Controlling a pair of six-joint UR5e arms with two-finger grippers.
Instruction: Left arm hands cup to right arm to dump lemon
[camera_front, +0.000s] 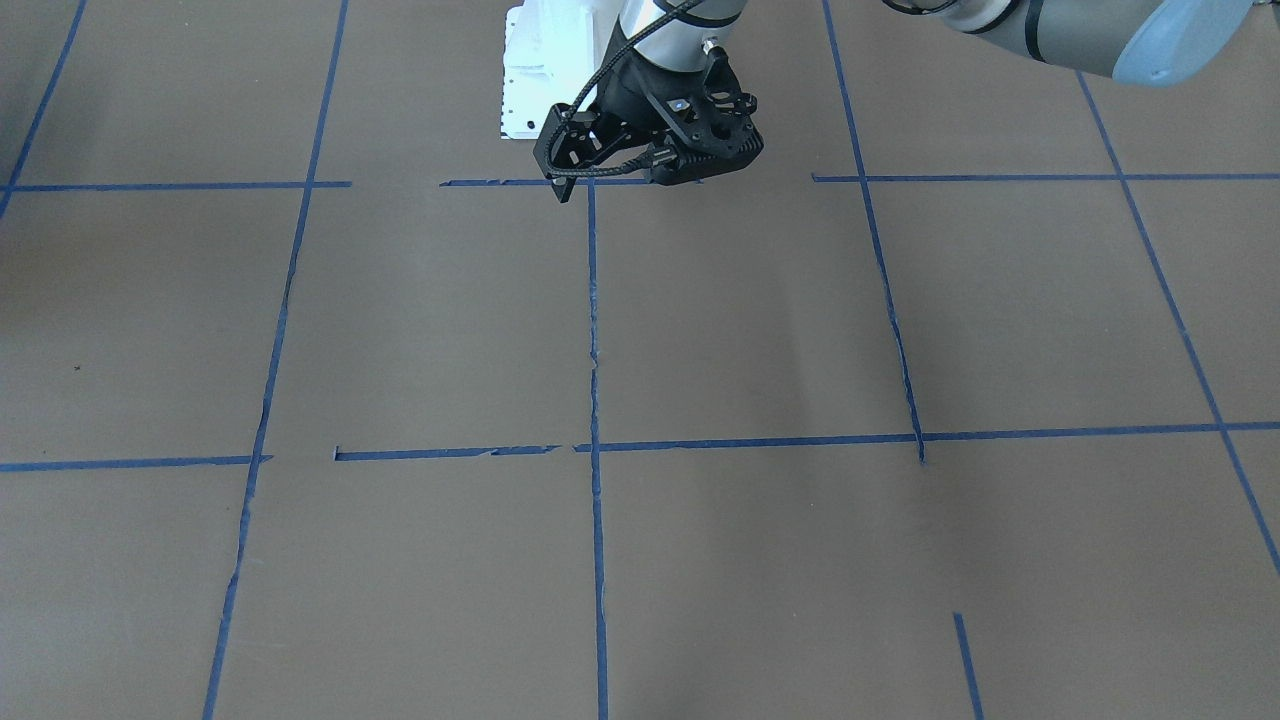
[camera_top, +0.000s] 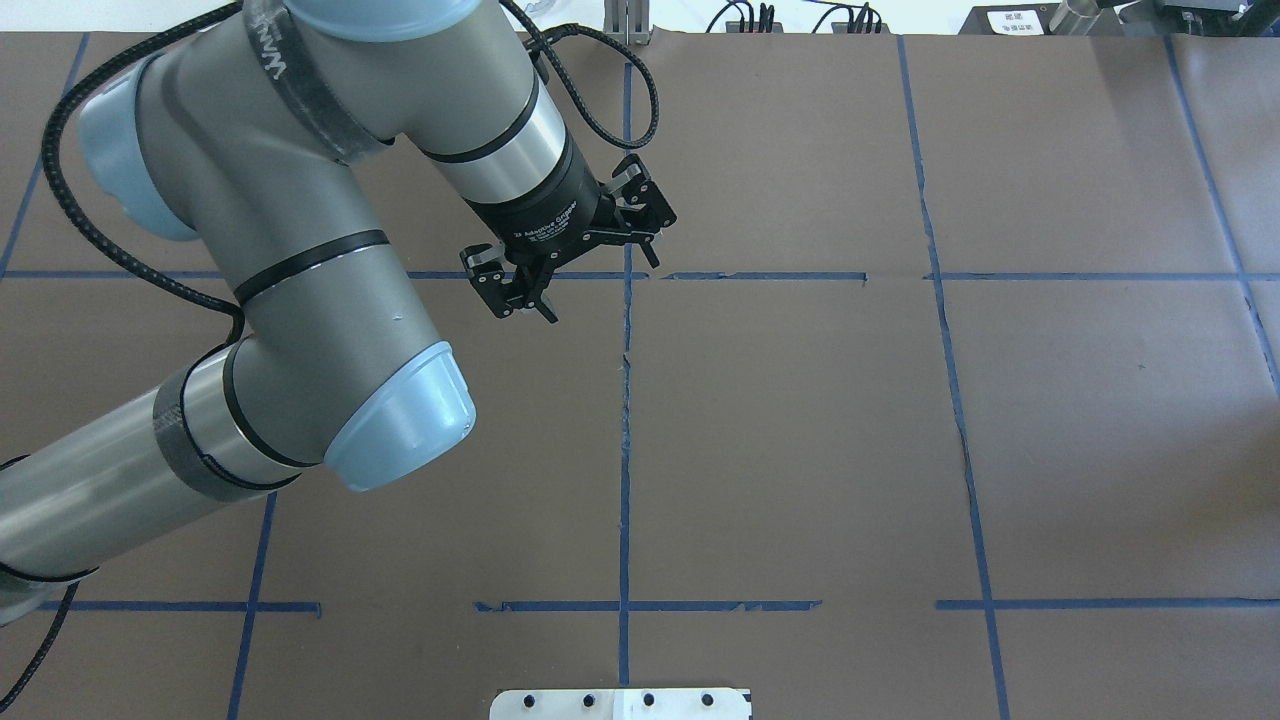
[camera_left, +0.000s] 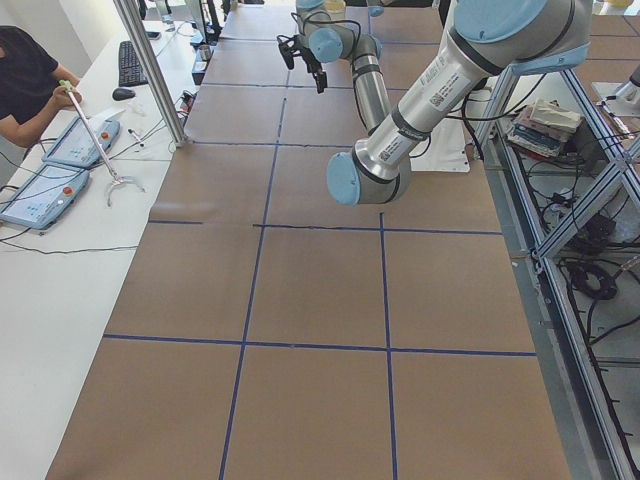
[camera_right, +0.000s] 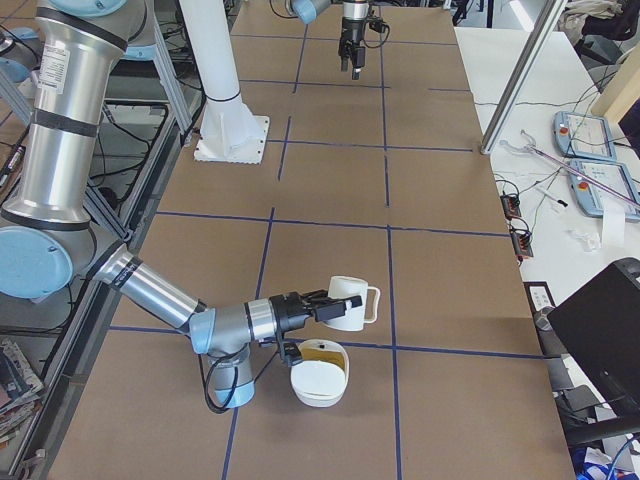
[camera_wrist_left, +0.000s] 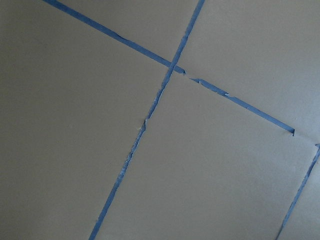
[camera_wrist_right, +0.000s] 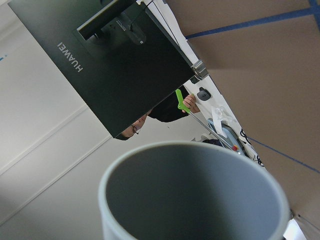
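I'm seeing the left pincer (camera_top: 602, 290) hanging spread, empty, above the tabletop (camera_top: 800, 420). The cup (camera_right: 352, 305) is held sideways in the right pincer (camera_right: 325, 306).

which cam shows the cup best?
Exterior right: the whole cup, handle included, is held sideways at the tip of the right arm, near a white bowl. Right wrist shows only its grey inside; the other views miss it.

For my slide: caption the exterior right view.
Right gripper with cup tipped sideways, by a white bowl.
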